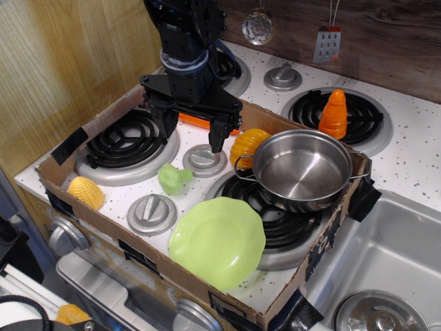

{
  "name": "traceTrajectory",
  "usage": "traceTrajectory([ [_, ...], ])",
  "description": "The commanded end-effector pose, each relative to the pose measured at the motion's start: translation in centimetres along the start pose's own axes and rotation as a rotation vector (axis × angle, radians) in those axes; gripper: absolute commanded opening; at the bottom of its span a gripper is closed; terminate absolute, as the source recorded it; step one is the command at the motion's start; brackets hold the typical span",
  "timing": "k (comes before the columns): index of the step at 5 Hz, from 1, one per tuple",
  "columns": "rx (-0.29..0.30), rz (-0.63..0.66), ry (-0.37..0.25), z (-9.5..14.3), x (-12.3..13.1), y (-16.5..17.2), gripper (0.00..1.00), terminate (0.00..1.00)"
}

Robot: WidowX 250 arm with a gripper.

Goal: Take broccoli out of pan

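Gripper (193, 134) hangs with jaws spread wide and holding nothing, clear of the broccoli (173, 178) lying on the stovetop left of the pan (302, 170).

A white speckled stovetop (406, 158) with black coil burners (127, 140) filled the view. A dark wood-grain backsplash (386, 34) ran along 12 to 2 o'clock. A light wooden panel (62, 69) stood at 9 o'clock. A steel sink (386, 276) sat at 4 o'clock.
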State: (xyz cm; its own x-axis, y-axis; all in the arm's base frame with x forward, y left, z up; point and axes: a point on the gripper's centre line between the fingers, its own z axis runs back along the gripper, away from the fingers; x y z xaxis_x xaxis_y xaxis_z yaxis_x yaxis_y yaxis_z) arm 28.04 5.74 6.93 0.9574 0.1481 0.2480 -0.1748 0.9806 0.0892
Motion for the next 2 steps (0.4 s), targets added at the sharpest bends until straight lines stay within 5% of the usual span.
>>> traceTrajectory([
  [1, 0.002, 0.007, -0.066, 1.74, 0.96, -0.10, 1.00, 0.00],
  [2, 0.002, 0.007, -0.066, 1.74, 0.96, -0.10, 1.00, 1.00],
])
